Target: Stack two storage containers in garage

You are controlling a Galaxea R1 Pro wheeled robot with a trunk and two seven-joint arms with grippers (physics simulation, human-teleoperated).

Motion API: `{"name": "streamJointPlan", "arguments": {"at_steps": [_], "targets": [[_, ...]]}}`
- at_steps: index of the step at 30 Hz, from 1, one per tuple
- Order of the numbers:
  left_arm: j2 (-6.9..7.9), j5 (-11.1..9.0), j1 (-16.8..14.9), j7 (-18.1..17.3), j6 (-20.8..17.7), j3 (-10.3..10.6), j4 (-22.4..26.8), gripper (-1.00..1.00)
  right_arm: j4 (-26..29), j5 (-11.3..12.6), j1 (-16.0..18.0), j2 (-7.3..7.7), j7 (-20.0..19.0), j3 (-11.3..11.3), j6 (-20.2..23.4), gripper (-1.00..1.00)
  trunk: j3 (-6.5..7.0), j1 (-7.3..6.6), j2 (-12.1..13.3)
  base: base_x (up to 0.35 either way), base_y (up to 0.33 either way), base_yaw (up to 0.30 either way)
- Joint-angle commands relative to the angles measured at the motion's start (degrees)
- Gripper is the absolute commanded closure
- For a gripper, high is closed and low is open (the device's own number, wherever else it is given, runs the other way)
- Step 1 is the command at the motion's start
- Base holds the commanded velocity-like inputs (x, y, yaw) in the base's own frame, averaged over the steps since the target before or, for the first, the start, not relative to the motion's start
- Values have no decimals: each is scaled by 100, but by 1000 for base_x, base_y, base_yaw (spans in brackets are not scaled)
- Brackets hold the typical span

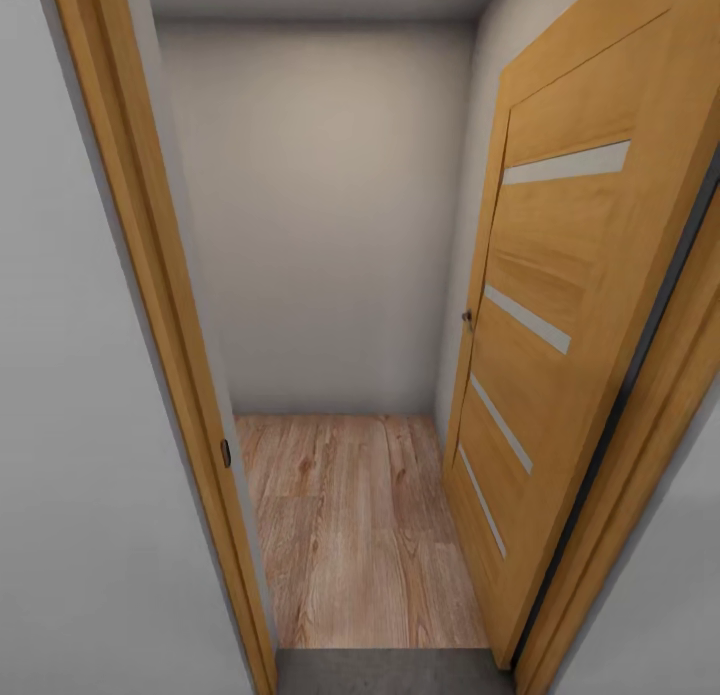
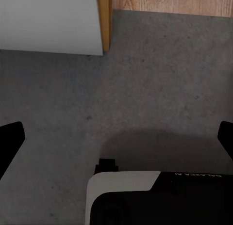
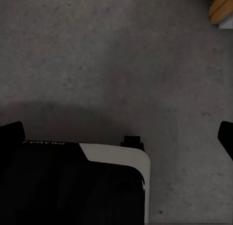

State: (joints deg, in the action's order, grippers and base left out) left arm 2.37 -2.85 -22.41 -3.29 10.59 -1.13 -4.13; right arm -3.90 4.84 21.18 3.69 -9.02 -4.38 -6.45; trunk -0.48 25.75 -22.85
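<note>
I'm at the open door [image 1: 560,355], both grippers spread, empty over concrete floor [image 2: 145,104]. I'd drive straight through, centred, clear of the frame [image 1: 150,305].

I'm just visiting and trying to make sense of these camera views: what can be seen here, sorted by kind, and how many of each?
Wooden doors, standing open: 1
Door frames: 1
Floor surfaces: 2, light wood planks and dark grey concrete
Grippers, both open and empty: 2, left gripper, right gripper
Orange-red storage boxes: 0
Total: 6
</note>
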Motion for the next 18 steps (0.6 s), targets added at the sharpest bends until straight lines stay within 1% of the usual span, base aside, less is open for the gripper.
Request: {"name": "streamJointPlan", "arguments": {"at_steps": [1, 18], "targets": [[1, -31, -9, -31, 39, -10, -27, -100, -27, 52, 9, -2, -28, -46, -42, -100, -5, 3, -7, 0, 0, 0], [9, -31, -9, -31, 39, -10, -26, -100, -26, 52, 9, -1, -29, -46, -46, -100, -5, 3, -7, 0, 0, 0]]}}
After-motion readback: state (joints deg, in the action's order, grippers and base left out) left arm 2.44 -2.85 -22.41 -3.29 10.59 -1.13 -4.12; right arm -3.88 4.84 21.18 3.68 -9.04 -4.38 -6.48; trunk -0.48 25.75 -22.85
